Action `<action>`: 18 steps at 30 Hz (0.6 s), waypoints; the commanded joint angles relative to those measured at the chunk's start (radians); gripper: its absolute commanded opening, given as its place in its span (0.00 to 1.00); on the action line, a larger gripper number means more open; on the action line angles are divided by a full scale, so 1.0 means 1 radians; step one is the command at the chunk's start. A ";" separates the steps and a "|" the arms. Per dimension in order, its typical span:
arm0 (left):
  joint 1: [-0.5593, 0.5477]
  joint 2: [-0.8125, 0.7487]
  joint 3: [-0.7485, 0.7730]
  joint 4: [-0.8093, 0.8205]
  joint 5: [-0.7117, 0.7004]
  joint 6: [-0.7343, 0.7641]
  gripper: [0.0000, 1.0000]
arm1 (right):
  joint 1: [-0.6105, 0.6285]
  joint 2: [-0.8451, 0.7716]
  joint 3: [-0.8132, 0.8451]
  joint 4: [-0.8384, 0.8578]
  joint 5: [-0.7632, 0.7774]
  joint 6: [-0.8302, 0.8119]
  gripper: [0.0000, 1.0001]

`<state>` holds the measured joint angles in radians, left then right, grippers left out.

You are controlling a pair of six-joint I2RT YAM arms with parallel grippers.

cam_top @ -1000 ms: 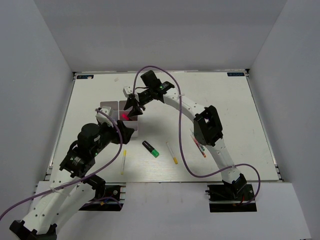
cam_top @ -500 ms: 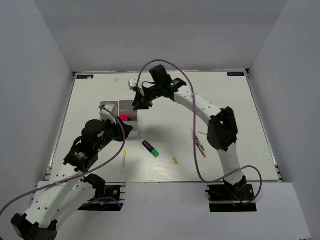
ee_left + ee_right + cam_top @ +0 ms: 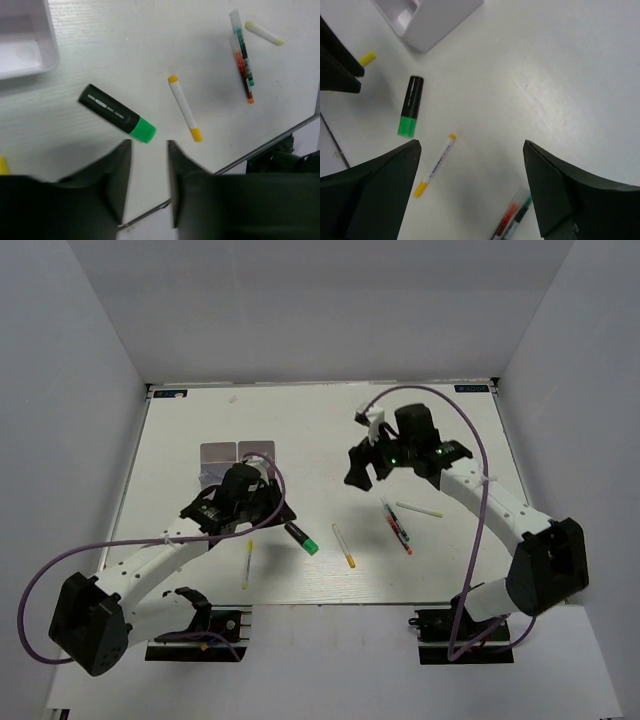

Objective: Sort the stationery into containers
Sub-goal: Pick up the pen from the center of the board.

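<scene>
The two adjoining white containers (image 3: 225,452) stand left of centre, their near side hidden by my left arm. A black highlighter with a green end (image 3: 301,538) lies just beyond my left gripper (image 3: 280,514). That gripper's jaws stand a narrow gap apart with nothing between them (image 3: 148,155). A white pen with yellow ends (image 3: 344,546), a red and a green pen (image 3: 396,525) and a thin white pen (image 3: 418,509) lie further right. My right gripper (image 3: 361,470) hangs wide open and empty above the table (image 3: 472,150).
A thin yellow pen (image 3: 247,562) lies near the table's front edge, below my left arm. A corner of the containers (image 3: 25,45) shows at the left wrist view's upper left. The purple cables loop over both arms.
My right gripper has drawn away from the containers to the right and opened wide. My left gripper has swung toward the green highlighter and its jaws have narrowed.
</scene>
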<state>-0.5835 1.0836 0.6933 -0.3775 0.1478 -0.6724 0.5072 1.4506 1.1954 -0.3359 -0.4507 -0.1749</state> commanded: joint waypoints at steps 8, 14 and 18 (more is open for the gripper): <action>-0.208 0.289 0.267 -0.248 -0.334 -0.344 0.66 | -0.079 -0.300 -0.192 0.081 -0.040 0.077 0.90; -0.288 0.489 0.400 -0.469 -0.481 -0.521 0.65 | -0.150 -0.387 -0.244 0.101 -0.042 0.078 0.90; -0.321 0.561 0.446 -0.514 -0.513 -0.569 0.64 | -0.183 -0.439 -0.272 0.130 -0.061 0.089 0.89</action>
<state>-0.8856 1.6459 1.0924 -0.7879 -0.2760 -1.1561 0.3443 1.0546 0.9371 -0.2600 -0.4812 -0.1032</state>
